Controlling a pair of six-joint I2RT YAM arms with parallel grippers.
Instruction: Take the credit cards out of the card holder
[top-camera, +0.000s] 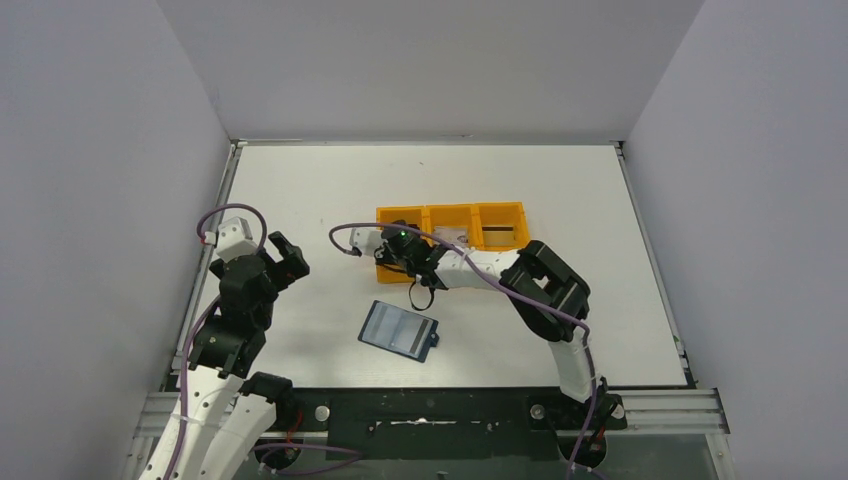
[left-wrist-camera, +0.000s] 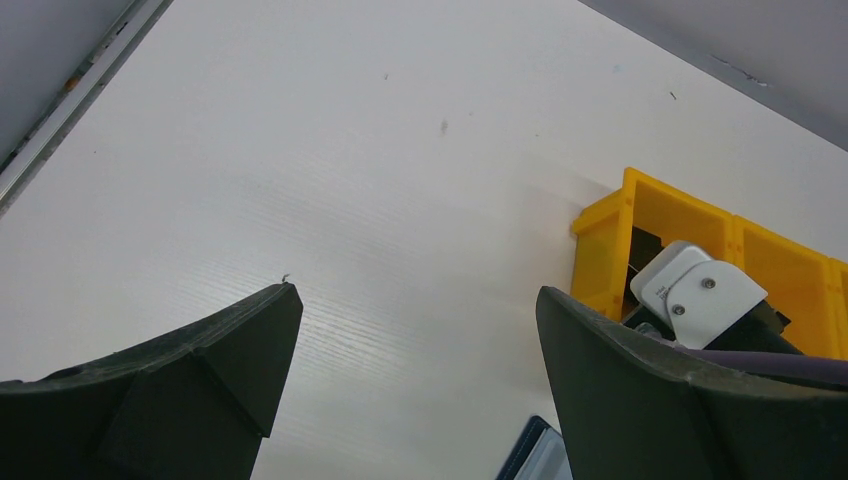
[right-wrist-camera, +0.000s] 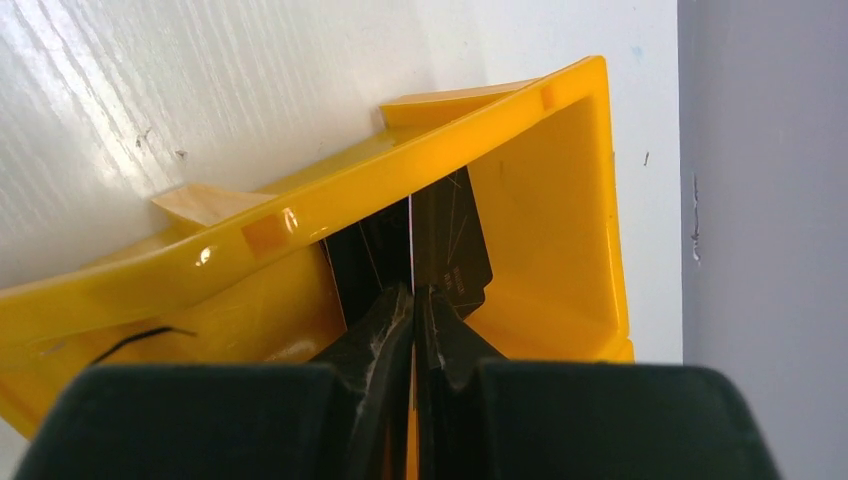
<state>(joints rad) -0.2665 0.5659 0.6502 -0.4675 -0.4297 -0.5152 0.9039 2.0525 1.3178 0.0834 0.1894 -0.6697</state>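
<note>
Left side: left gripper (top-camera: 287, 254) hangs above the white table (top-camera: 300, 180), its fingers spread wide with nothing between them. It is well apart from everything else.

Centre, near edge: card holder (top-camera: 398, 330) lies flat and unfolded on the table, blue-grey inside facing up, small dark tab at its right corner. Nothing touches it. From above I cannot tell whether any pocket is filled.

Just beyond it: orange tray (top-camera: 450, 208), three compartments in a row. The right arm reaches across, and the right gripper (right-wrist-camera: 412, 300) is dipped into the leftmost compartment. Its fingers are pressed tight together on a thin pale edge that runs up between the tips. This is a thin card (right-wrist-camera: 455, 245) held on edge inside the compartment, above a dark card showing faint print.

Middle compartment: silver-grey card (top-camera: 452, 237) lies flat on the floor.

Right compartment: striped card (top-camera: 498, 234), tan with a dark band, also flat.
</note>
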